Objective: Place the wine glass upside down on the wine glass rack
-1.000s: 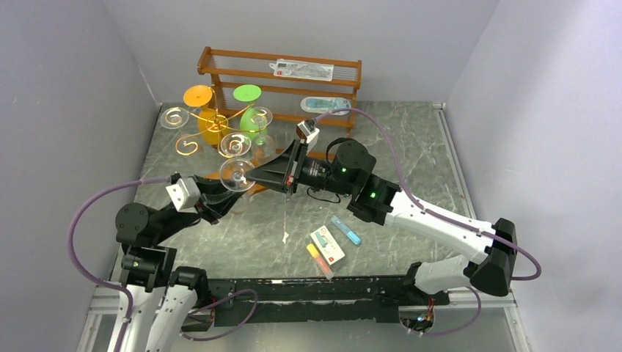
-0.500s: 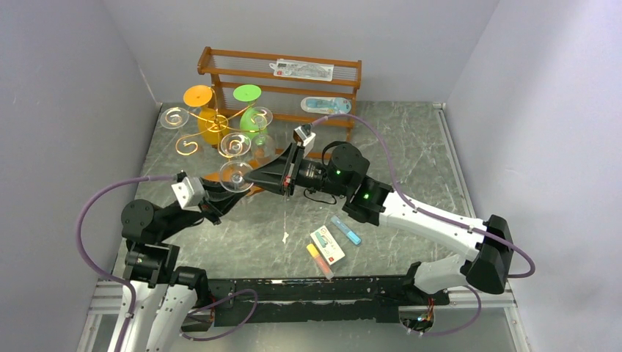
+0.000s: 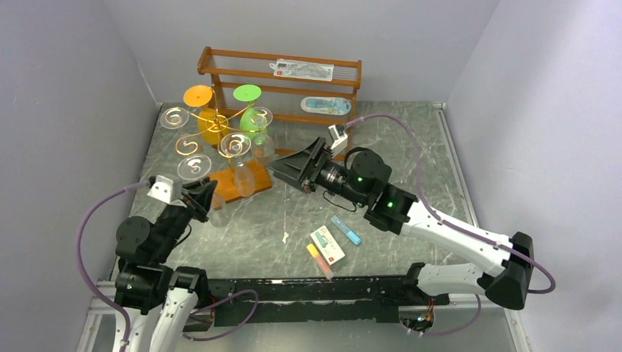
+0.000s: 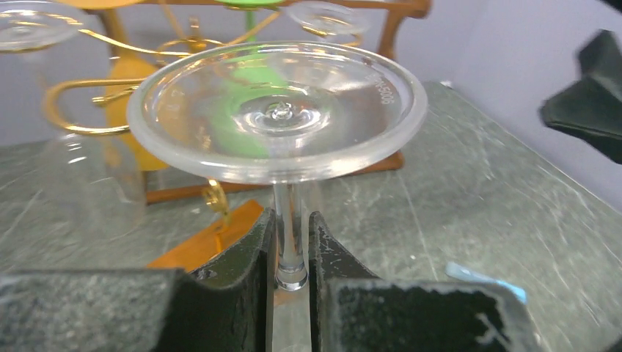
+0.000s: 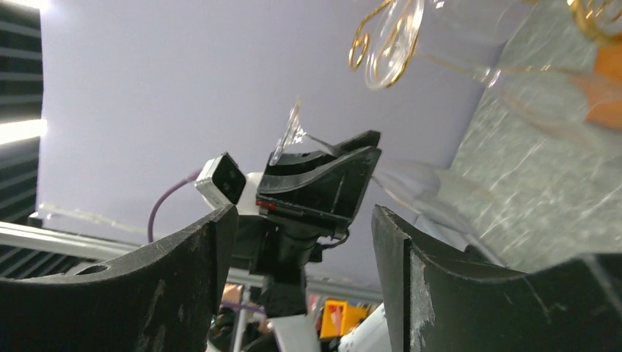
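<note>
A clear wine glass (image 3: 194, 167) hangs upside down, foot uppermost, by the front-left of the wine glass rack (image 3: 220, 125). My left gripper (image 3: 204, 195) is shut on its stem. In the left wrist view the stem (image 4: 290, 235) is pinched between the fingers (image 4: 253, 249) under the round foot (image 4: 279, 110). The rack's gold spirals rise from a brown wooden base (image 3: 233, 185) and carry an orange glass (image 3: 199, 99), a green glass (image 3: 248, 94) and clear ones (image 3: 235, 145). My right gripper (image 3: 284, 166) is open and empty, right of the rack. Its wrist view looks between its fingers (image 5: 213, 242) at the left gripper (image 5: 323, 183).
A two-tier brown wooden shelf (image 3: 282, 92) with packets stands against the back wall behind the rack. A small white box (image 3: 327, 246), a blue stick (image 3: 345, 229) and a yellow piece (image 3: 315, 253) lie on the table near the front. Grey walls close both sides.
My right gripper has let go of the glass, opened and drawn back to the right. My left gripper has carried the glass to the left, toward the rack's front-left spiral.
</note>
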{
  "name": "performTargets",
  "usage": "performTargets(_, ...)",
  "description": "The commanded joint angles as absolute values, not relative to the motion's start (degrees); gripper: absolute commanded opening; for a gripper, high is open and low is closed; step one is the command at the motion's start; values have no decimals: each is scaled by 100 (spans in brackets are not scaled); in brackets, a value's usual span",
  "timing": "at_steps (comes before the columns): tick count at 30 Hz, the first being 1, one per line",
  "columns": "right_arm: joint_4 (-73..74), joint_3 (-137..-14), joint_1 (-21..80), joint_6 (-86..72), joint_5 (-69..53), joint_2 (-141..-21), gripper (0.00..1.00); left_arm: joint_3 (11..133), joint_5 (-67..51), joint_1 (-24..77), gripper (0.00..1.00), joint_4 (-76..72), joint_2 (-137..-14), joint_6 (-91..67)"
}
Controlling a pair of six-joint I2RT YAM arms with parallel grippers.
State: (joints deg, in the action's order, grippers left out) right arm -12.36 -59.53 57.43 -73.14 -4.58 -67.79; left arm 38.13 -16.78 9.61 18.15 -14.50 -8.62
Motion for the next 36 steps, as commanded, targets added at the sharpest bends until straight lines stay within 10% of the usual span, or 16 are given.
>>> performTargets(1,-802,-6034,5708,-6403,501,-6414,71,3962,-403,984,5,2082,-1438,-1024)
performTargets(36,-927,-5669,5707,-5755,1104,-5923,67,4169,168,984,5,920,-3471,-857)
